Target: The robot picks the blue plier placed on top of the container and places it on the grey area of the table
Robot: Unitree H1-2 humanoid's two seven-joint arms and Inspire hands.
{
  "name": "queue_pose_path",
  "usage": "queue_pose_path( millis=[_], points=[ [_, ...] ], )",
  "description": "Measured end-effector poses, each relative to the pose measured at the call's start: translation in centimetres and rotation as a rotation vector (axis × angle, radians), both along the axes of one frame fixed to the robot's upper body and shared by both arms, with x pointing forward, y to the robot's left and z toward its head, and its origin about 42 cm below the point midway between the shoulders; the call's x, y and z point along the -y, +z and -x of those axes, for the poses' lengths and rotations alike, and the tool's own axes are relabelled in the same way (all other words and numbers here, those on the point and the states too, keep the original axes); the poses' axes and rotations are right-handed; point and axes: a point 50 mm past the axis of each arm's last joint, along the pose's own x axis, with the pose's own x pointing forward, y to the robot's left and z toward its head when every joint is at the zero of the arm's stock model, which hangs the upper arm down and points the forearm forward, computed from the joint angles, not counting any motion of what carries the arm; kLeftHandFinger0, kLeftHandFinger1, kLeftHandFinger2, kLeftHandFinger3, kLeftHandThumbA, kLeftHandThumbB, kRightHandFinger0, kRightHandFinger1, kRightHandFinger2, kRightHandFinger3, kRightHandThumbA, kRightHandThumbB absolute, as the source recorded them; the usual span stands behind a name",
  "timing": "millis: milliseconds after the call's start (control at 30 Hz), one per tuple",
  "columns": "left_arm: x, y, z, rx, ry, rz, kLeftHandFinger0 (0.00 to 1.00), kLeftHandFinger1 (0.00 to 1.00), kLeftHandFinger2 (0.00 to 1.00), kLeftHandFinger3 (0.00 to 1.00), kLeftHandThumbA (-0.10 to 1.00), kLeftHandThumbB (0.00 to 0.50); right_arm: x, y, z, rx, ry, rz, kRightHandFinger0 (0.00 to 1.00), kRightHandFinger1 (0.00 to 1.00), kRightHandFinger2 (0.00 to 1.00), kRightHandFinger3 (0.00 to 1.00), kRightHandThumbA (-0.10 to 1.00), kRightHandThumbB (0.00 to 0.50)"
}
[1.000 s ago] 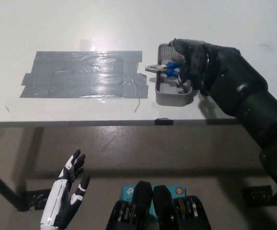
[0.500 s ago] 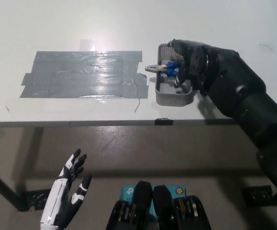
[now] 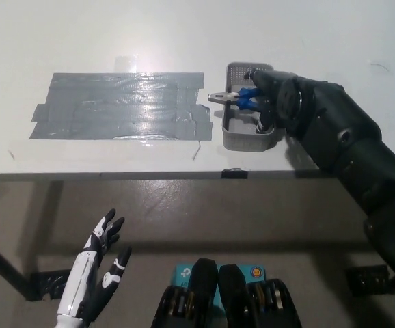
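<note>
Blue plier [image 3: 237,98] lies across the top rim of the grey container [image 3: 247,139], metal nose poking out past the left edge toward the grey area [image 3: 119,106], blue handles over the basket's middle. Black right hand [image 3: 274,104] is on the handle end, fingers curled down around the blue grips. Looks like contact, but a firm clamp isn't readable from this angle, so grip state: cannot tell.

Handling guess: steel tool, rigid, moderately heavy for its size, nose-heavy. Rubbery handle sleeves should give decent friction; the bare metal nose would be slippery. Best hold is across both handles near the pivot so the nose doesn't droop or the handles splay open.

Container is a light perforated basket near the table [image 3: 184,41] front edge; it could drag or tip if fingers snag the rim on lift.

White left hand [image 3: 95,270] is at lower left, above table height, fingers spread, holding nothing.
</note>
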Motion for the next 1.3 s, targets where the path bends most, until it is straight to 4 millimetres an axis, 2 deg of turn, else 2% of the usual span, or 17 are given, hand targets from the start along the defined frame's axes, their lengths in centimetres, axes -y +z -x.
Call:
queue_pose_path(
  millis=[100, 133, 167, 200, 233, 267, 333, 367, 700, 767, 867, 967, 1000, 1067, 1100, 1200, 1300],
  points=[
    [0.0, 0.1, -0.1, 0.003, -0.001, -0.001, 1.00, 0.99, 0.93, 0.98, 0.83, 0.000, 0.1, -0.5, 0.1, 0.001, 0.006, 0.004, 1.00, 1.00, 1.00, 1.00, 0.57, 0.228],
    [0.0, 0.1, -0.1, 0.004, -0.001, -0.002, 1.00, 0.99, 0.94, 0.99, 0.83, 0.000, 0.1, -0.7, 0.1, 0.003, 0.008, 0.004, 0.72, 0.81, 0.87, 0.95, 0.22, 0.184],
    [0.0, 0.1, -0.2, 0.005, -0.002, -0.002, 1.00, 0.99, 0.95, 0.99, 0.82, 0.000, 0.1, -0.9, 0.2, 0.014, 0.013, 0.002, 0.45, 0.54, 0.61, 0.71, -0.08, 0.213],
    [0.0, 0.2, -0.2, 0.006, -0.002, -0.002, 1.00, 0.99, 0.95, 0.99, 0.82, 0.000, 0.2, -1.0, 0.2, 0.025, 0.015, 0.002, 0.16, 0.29, 0.39, 0.52, -0.10, 0.234],
    [0.0, 0.2, -0.2, 0.006, -0.002, -0.002, 1.00, 0.99, 0.95, 0.98, 0.82, 0.000, 0.2, -1.2, 0.3, 0.046, 0.020, 0.005, 0.01, 0.16, 0.33, 0.42, -0.10, 0.251],
    [0.0, 0.2, -0.2, 0.007, -0.002, -0.002, 1.00, 0.99, 0.95, 0.98, 0.82, 0.000, 0.3, -1.5, 0.3, 0.067, 0.026, 0.005, 0.00, 0.27, 0.52, 0.44, -0.10, 0.236],
    [0.0, 0.2, -0.3, 0.007, -0.003, -0.002, 1.00, 0.98, 0.94, 0.98, 0.83, 0.000, 0.3, -1.7, 0.4, 0.106, 0.033, 0.002, 0.05, 0.54, 0.90, 0.72, -0.10, 0.190],
    [0.0, 0.2, -0.3, 0.007, -0.003, -0.001, 1.00, 0.98, 0.94, 0.98, 0.82, 0.000, 0.4, -1.9, 0.4, 0.121, 0.037, 0.000, 0.07, 0.58, 0.93, 0.82, -0.10, 0.174],
    [0.0, 0.3, -0.4, 0.011, -0.004, -0.003, 1.00, 0.95, 0.88, 0.96, 0.82, 0.000, 1.2, -3.6, 1.0, 0.270, 0.079, -0.022, 0.15, 0.62, 0.98, 0.99, -0.10, 0.119],
    [-0.1, 0.3, -0.4, 0.011, -0.005, -0.004, 1.00, 0.95, 0.88, 0.96, 0.83, 0.000, 1.2, -3.6, 1.0, 0.300, 0.089, -0.023, 0.18, 0.63, 1.00, 0.81, -0.10, 0.129],
    [-0.1, 0.4, -0.5, 0.012, -0.005, -0.005, 1.00, 0.95, 0.87, 0.96, 0.83, 0.000, 1.4, -3.3, 0.9, 0.348, 0.099, -0.030, 0.16, 0.64, 1.00, 0.88, -0.10, 0.110],
    [-0.1, 0.5, -0.7, 0.016, -0.006, -0.006, 1.00, 0.93, 0.86, 0.95, 0.83, 0.000, 1.6, -2.9, 0.8, 0.397, 0.101, -0.042, 0.16, 0.54, 0.91, 0.82, -0.10, 0.123],
    [-0.1, 0.6, -0.7, 0.018, -0.007, -0.007, 1.00, 0.93, 0.85, 0.95, 0.83, 0.000, 1.6, -2.6, 0.8, 0.411, 0.101, -0.050, 0.12, 0.48, 0.84, 0.63, -0.10, 0.129],
    [-0.1, 0.6, -0.8, 0.021, -0.008, -0.007, 1.00, 0.93, 0.84, 0.95, 0.83, 0.000, 1.7, -1.9, 0.7, 0.438, 0.103, -0.064, 0.08, 0.48, 0.84, 0.51, -0.10, 0.131],
    [-0.1, 0.6, -0.8, 0.021, -0.008, -0.008, 1.00, 0.93, 0.84, 0.95, 0.83, 0.000, 1.6, -1.5, 0.6, 0.456, 0.105, -0.071, 0.09, 0.50, 0.87, 0.55, -0.10, 0.131],
    [-0.1, 0.6, -0.9, 0.022, -0.008, -0.009, 0.99, 0.91, 0.82, 0.94, 0.82, 0.000, 1.3, 0.2, 0.2, 0.512, 0.114, -0.083, 0.09, 0.59, 0.94, 0.97, -0.10, 0.140],
    [-0.1, 0.7, -0.9, 0.022, -0.008, -0.009, 1.00, 0.91, 0.82, 0.94, 0.82, 0.000, 1.0, 2.3, -0.2, 0.572, 0.128, -0.106, 0.11, 0.59, 0.95, 1.00, -0.10, 0.151]
  ],
)
